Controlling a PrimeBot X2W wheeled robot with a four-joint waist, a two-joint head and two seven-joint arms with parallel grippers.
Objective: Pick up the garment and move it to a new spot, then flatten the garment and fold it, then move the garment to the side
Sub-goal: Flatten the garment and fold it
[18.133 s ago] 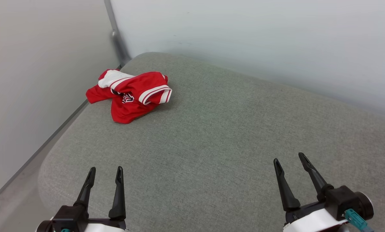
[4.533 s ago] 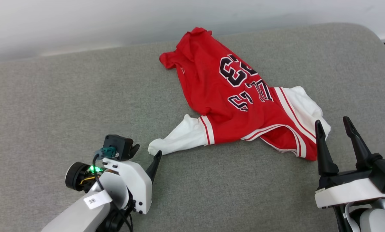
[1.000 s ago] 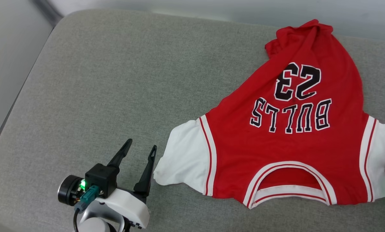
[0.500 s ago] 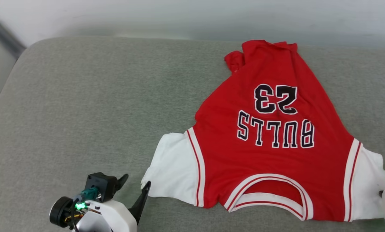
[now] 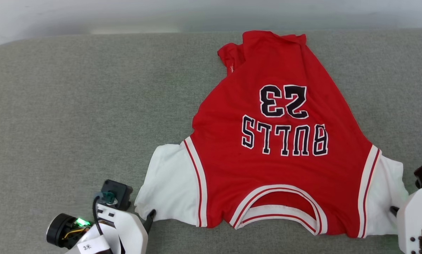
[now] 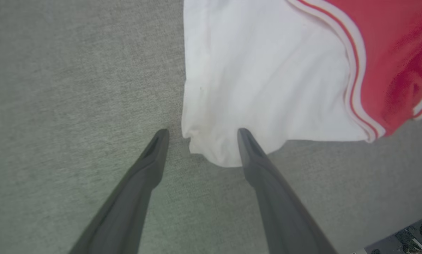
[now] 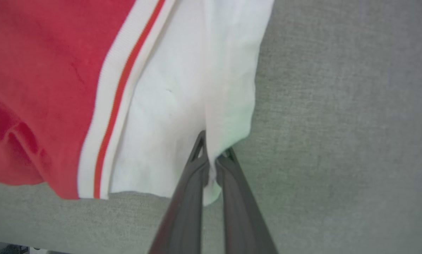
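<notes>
Grey upholstered cushion [image 5: 73, 106], contents near to far. Left gripper [image 6: 201, 131]: spread wide, fingers straddling the sleeve corner [image 6: 211, 148], not clamped. Right gripper [image 7: 212, 150]: pinched tight on the opposite sleeve [image 7: 182, 88]. Shirt [image 5: 278, 169]: red, lying right of centre, lettered side up, collar [image 5: 278, 210] nearest, text upside down, long axis running away to the bunched hem [image 5: 267, 38]. Pale wall [image 5: 126, 14] behind.

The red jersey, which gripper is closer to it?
Right. The right gripper is shut on one white sleeve of the jersey; the left gripper, open, straddles the other sleeve's corner.
</notes>
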